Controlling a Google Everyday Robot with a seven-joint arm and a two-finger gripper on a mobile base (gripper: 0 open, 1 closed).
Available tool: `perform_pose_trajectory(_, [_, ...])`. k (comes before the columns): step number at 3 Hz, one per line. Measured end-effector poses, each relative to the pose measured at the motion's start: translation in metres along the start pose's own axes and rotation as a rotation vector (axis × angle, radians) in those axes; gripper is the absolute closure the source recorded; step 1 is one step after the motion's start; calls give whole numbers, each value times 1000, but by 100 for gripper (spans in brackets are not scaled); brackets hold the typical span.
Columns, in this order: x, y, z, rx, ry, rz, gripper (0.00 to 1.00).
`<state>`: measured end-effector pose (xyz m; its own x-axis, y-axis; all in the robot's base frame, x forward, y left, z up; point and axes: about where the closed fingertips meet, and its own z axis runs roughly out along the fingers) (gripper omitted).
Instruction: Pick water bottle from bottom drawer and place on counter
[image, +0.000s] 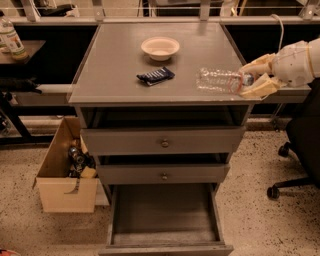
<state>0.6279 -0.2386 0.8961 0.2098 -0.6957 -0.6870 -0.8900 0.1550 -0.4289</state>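
The water bottle (219, 80), clear crinkled plastic with a red-and-dark band at its neck, lies on its side over the right part of the counter (115, 70). My gripper (254, 78) comes in from the right edge and its cream fingers (260, 87) are shut on the bottle's neck end. I cannot tell whether the bottle rests on the counter or hangs just above it. The bottom drawer (165, 216) is pulled fully out below and holds nothing.
A white bowl (160, 48) and a dark snack packet (155, 75) lie on the counter. The two upper drawers are slightly open. A cardboard box (65, 170) stands at the left. An office chair base (292, 170) stands at the right. A white-labelled bottle (11, 39) stands on the dark side table.
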Motion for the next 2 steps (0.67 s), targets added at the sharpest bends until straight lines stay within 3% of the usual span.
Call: perform_pose_trajectory(2, [-13,-37,15,19,-19,40,100])
